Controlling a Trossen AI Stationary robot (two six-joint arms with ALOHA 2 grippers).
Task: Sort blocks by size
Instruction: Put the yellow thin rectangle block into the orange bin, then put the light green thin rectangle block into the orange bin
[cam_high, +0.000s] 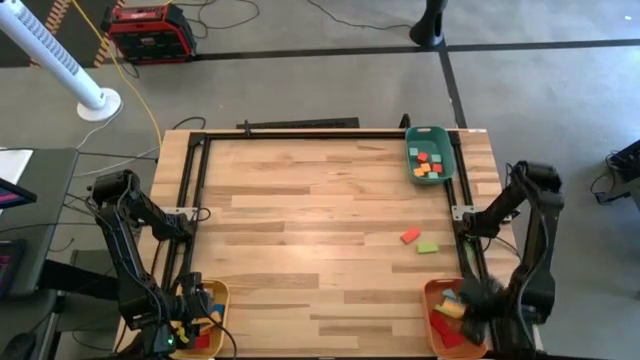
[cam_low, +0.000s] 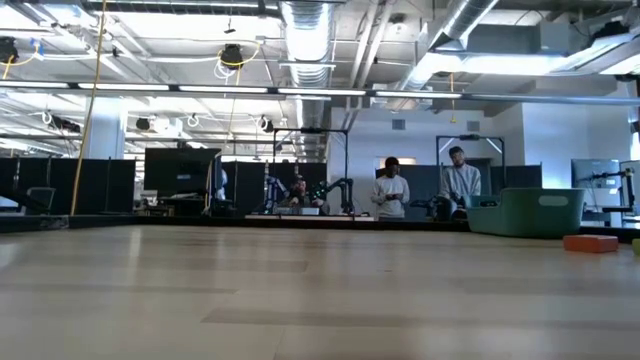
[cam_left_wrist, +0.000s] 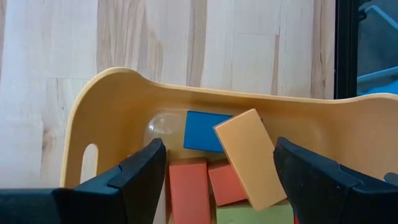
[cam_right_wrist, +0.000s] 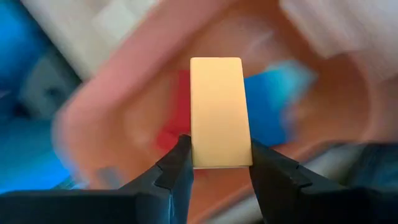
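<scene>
From above, the wooden table (cam_high: 320, 230) stands on a grey floor, with a red case (cam_high: 150, 32) and a white fan (cam_high: 60, 60) beyond its far edge. A green tray (cam_high: 431, 153) at the far right corner holds small orange, red and green blocks. A red block (cam_high: 410, 236) and a green block (cam_high: 428, 247) lie loose just beside each other on the bare wood, right of centre. The yellow tray (cam_high: 205, 315) sits at the near left corner under the left gripper (cam_high: 178, 325); the orange tray (cam_high: 450, 318) sits at the near right corner under the right gripper (cam_high: 470, 300).

At table height, the room behind shows monitors, ceiling pipes and two people standing (both well beyond the table).

The left wrist view looks into the yellow tray: a blue block (cam_left_wrist: 208, 131), a tan block (cam_left_wrist: 250, 158) tilted over red blocks (cam_left_wrist: 188, 190), the jaws wide apart and holding nothing.

The right wrist view shows the jaws closed on a tan bar (cam_right_wrist: 216, 112), above the blurred orange tray.
</scene>
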